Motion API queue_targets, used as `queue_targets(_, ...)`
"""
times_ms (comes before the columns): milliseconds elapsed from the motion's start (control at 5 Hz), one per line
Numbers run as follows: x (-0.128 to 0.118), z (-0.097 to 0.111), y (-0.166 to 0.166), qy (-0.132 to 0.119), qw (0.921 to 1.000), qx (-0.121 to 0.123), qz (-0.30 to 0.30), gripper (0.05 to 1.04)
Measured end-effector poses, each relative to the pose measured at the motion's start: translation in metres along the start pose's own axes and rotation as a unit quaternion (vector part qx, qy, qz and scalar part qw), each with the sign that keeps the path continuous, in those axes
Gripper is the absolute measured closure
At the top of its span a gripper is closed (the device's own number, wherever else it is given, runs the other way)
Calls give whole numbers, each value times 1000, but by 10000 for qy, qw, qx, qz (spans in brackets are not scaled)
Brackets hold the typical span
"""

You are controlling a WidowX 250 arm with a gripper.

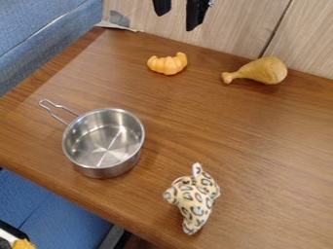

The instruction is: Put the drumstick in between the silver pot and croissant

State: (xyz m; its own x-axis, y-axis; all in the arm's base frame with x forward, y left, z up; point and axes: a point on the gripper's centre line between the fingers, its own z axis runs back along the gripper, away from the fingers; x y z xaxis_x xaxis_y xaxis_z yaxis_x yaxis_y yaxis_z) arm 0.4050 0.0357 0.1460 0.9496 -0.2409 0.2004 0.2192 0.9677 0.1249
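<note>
The black two-finger gripper [179, 9] is at the top of the view, by the pale wood wall [240, 24]. Its two fingers are wide apart and there is nothing in them. The tan plastic toy drumstick [265, 71] lies on its side on the brown wooden worktop [228, 126], close to the far edge, with its thin end pointing to the left. To the left of it, also by the far edge and not far from the far left corner, sits the small orange toy croissant [168, 64]. The round silver metal pot [104, 138] stands upright near the front edge, on the left side, and its wire handle points back toward the left edge. A cream soft toy with dark spots [194, 198] lies by the front edge too, to the right of the pot. The job looks to be at its first step, which is getting the drumstick. The gripper should go right and down, close on the drumstick, lift it up, and then set it down in the gap between the pot and the croissant. It should take care not to bump the croissant on the way. I can't see any words, labels or brand names to read on these things.
</note>
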Motion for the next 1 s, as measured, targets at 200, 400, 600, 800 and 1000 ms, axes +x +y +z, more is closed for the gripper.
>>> queue_targets(200,-2,-14,-2,174,9998,-57,-19,82)
queue_targets(400,0,-23,-13,237,9993,-142,-253,82)
queue_targets(600,6,-29,-24,165,9981,-328,-500,82)
queue_targets(800,14,-35,-36,129,9940,-477,-974,82)
queue_targets(1000,19,-46,-53,240,9786,-836,-1863,82)
